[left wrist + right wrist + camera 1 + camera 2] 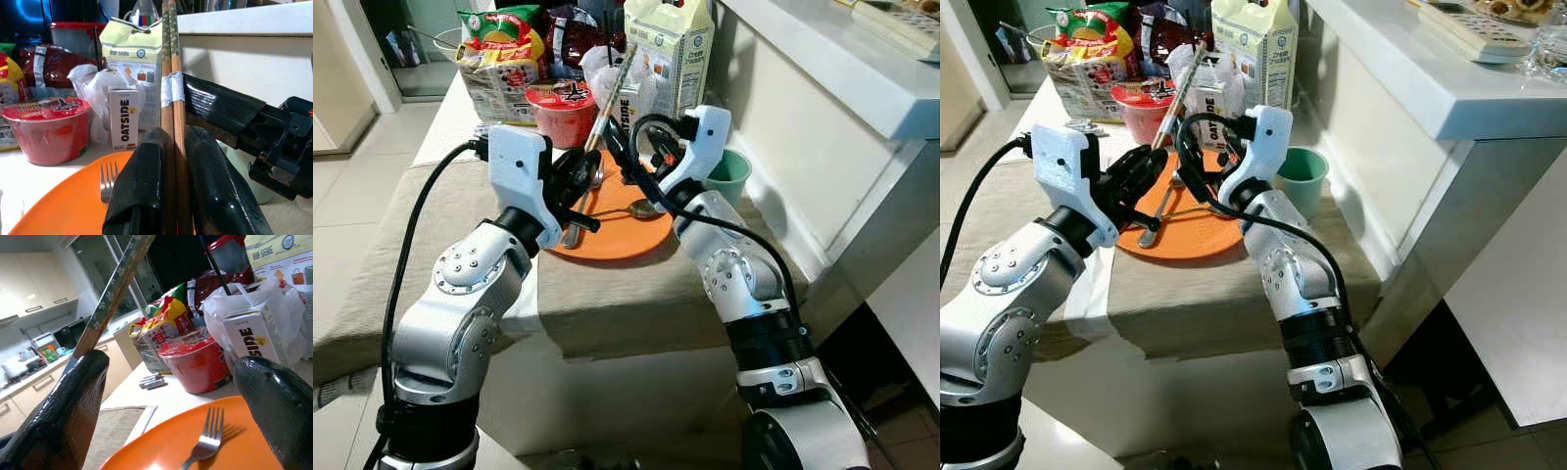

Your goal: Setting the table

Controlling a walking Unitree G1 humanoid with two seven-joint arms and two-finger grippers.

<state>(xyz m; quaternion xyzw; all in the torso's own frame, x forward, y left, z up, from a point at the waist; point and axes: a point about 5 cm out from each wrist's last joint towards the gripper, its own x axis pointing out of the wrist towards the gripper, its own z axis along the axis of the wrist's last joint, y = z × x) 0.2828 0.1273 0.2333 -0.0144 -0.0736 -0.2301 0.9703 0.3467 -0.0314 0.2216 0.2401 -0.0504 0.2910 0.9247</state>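
Note:
A pair of wooden chopsticks (613, 90), taped together, stands tilted above the orange plate (625, 238). My left gripper (590, 174) is shut on the sticks' lower part, with a finger on each side in the left wrist view (171, 147). My right gripper (630, 176) hovers over the plate from the right, open. In the right wrist view one of its fingers (73, 396) lies against the chopsticks (115, 291) and the other stands well apart. A fork (208, 438) and a spoon (642, 208) lie on the plate.
A green cup (732, 172) stands right of the plate. Behind it are a red noodle bowl (562, 114), an Oatside carton (123, 117), a milk carton (671, 47) and snack bags (499, 44). A white counter (842, 69) runs along the right. The table's cloth edge (607, 323) is near me.

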